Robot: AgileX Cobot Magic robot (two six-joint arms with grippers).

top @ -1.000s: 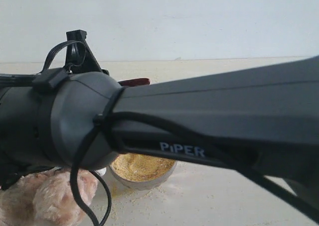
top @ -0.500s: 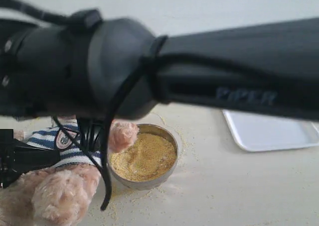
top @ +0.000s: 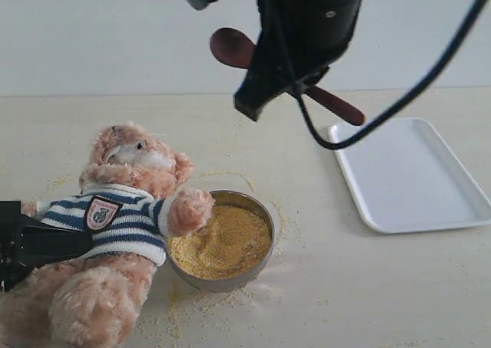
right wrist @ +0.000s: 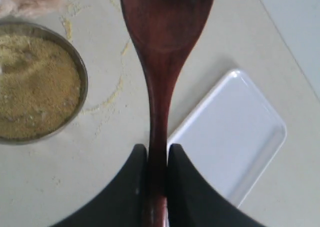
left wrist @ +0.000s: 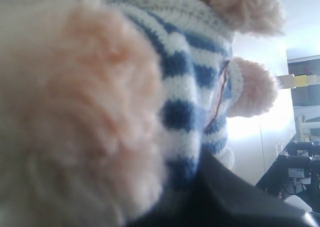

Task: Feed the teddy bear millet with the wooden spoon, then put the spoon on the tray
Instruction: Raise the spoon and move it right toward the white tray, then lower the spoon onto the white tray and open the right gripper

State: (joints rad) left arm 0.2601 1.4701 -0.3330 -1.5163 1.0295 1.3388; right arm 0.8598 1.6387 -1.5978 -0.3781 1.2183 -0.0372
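Wooden spoon (right wrist: 161,62) is clamped by its handle in your right gripper (right wrist: 158,154), held high, off to the tray (right wrist: 235,137) side of the steel bowl (right wrist: 82,82); its oval end juts straight out past the claw and looks empty; likely bound for the tray, so keep it level, lower gently, then let go.

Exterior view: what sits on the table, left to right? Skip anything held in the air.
teddy bear → steel bowl of millet → tray
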